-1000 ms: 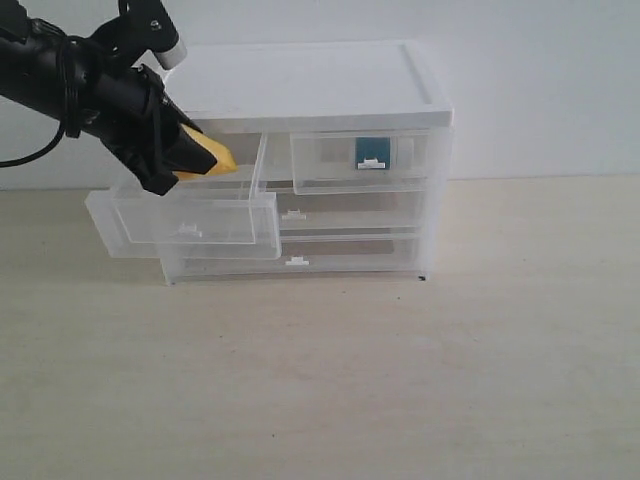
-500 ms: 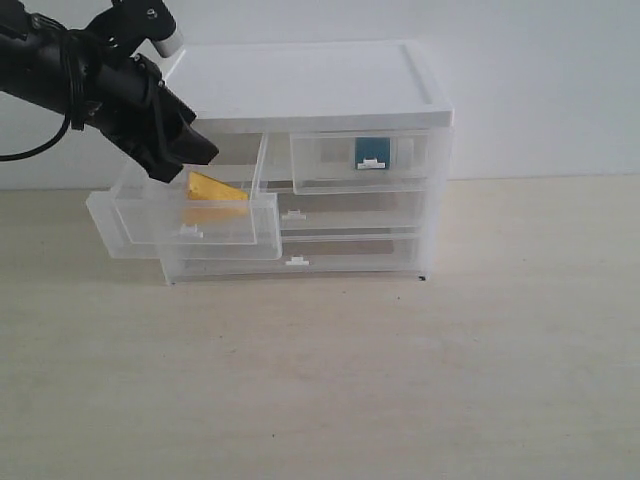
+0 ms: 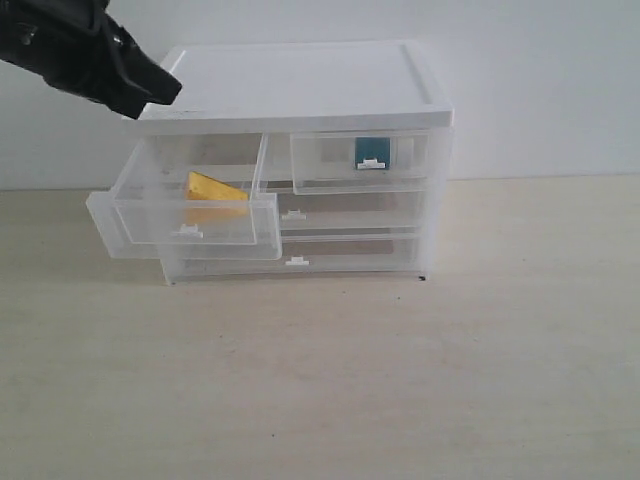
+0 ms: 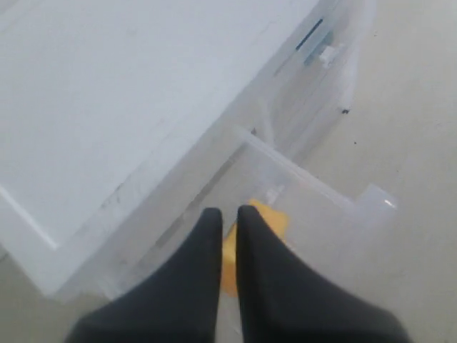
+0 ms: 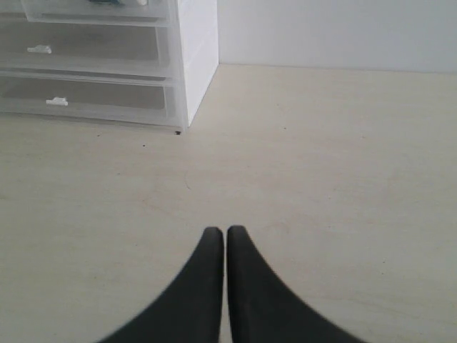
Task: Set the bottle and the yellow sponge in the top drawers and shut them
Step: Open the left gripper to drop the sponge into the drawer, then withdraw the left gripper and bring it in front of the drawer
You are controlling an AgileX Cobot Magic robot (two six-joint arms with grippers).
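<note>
The small cabinet's flat white top (image 3: 300,85) looks like smooth, matt plastic with a few faint scuffs. The left top drawer (image 3: 190,215) and right top drawer (image 3: 345,165) are clear, slightly glossy plastic with opaque white tab handles. The yellow wedge-shaped sponge (image 3: 212,188) in the left one looks like dull, soft foam, and the teal-blue bottle (image 3: 372,148) shows only as a smooth coloured patch through the right one's wall. The pale wood-grain tabletop (image 3: 400,380) is matt and finely streaked, and the tapered black fingers of the left gripper (image 4: 228,214) and right gripper (image 5: 226,232) look smooth and matt.
</note>
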